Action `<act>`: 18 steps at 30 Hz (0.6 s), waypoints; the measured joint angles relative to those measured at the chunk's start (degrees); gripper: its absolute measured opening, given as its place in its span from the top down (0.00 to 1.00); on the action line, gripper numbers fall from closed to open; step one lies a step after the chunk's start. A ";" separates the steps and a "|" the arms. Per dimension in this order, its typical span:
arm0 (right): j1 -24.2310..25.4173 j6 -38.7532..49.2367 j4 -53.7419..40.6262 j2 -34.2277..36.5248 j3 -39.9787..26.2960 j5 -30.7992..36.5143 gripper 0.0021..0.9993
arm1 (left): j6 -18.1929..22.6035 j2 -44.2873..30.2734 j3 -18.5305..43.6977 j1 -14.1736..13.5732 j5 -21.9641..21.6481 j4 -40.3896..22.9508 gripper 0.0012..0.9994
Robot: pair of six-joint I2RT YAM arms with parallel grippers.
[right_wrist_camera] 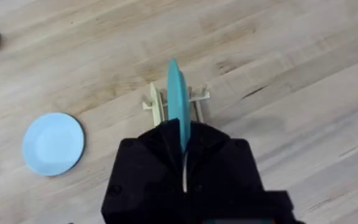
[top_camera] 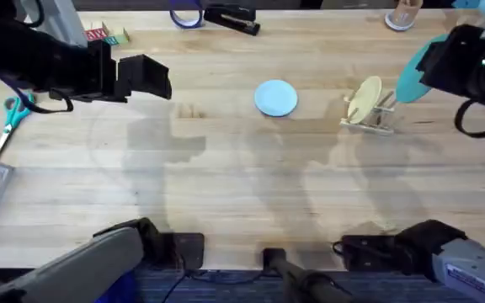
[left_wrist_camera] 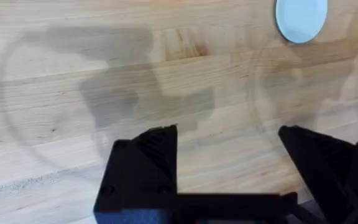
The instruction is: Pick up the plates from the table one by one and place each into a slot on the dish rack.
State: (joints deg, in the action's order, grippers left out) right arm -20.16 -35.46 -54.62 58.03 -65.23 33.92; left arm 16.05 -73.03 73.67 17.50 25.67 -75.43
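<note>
Jaws of the right gripper (right_wrist_camera: pixel 182 146) clamp the teal plate (right_wrist_camera: pixel 175 99) on edge above the rack (right_wrist_camera: pixel 174 102). Left gripper (left_wrist_camera: pixel 229 162) hovers with jaws wide apart over the counter (top_camera: pixel 226 177), where the blue plate (top_camera: pixel 275 97) lies flat near the rack.

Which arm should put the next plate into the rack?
Right. Its gripper already grips the teal plate edge-on above the rack. The left gripper is open, empty and far across the table.
</note>
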 joint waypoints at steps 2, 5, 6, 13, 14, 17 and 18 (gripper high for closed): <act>0.00 -1.71 -0.32 0.53 0.00 0.39 0.97 | 0.00 0.00 0.00 0.00 0.00 0.01 0.00; 0.00 -3.21 -0.34 2.27 0.00 0.80 0.97 | 0.00 0.00 0.00 0.00 0.00 0.01 0.00; 0.00 -3.54 -0.34 2.99 0.00 0.82 0.97 | 0.00 0.02 0.00 0.00 0.02 0.01 0.00; 0.00 -3.10 -0.32 6.65 0.07 0.98 0.97 | 0.00 0.02 0.00 0.00 0.02 0.00 0.01; 0.00 -2.77 -0.32 6.77 0.09 1.11 0.97 | 0.00 0.00 0.00 0.00 0.00 0.00 0.01; 0.00 -1.27 -0.31 6.81 0.11 1.62 0.97 | -0.01 0.00 0.00 0.00 0.00 -0.01 0.00; 0.00 -0.70 -0.32 6.81 0.11 1.76 0.97 | 0.00 0.00 0.00 0.00 0.00 0.01 0.00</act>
State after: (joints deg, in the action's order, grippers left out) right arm -20.16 -36.16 -54.94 64.84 -65.12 35.68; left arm 16.05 -73.03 73.67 17.50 25.67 -75.42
